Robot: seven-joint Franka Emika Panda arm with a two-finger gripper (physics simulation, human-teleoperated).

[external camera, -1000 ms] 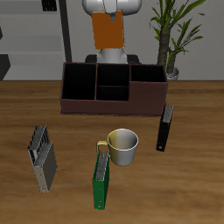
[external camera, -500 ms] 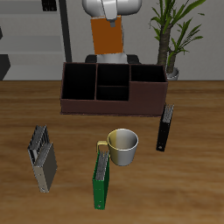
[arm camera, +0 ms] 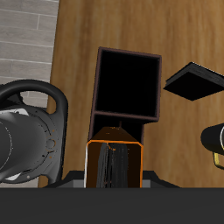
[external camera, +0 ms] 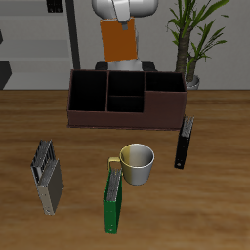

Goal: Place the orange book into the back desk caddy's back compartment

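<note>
The orange book (external camera: 121, 42) hangs upright in the air behind and above the back desk caddy (external camera: 125, 115), held from its top by my gripper (external camera: 121, 18). The caddy's back compartment (external camera: 124, 84) is black inside and lies just in front of and below the book. In the wrist view the orange book (arm camera: 114, 159) shows edge-on between the jaws of my gripper (arm camera: 114, 168), which is shut on it. Beneath it is the reddish-brown caddy (arm camera: 98, 83), with a black-lined bin open to view. The book covers part of the cells under it.
A green book (external camera: 114, 201) stands near the table's front edge beside a pale yellow mug (external camera: 138, 164). A black book (external camera: 184, 143) lies in front of the caddy's end, a grey organiser (external camera: 46, 177) sits at the other side, and a potted plant (external camera: 191, 41) stands at the back.
The orange book, still held in my gripper, has come down a little toward the caddy. Nothing on the table has moved.
</note>
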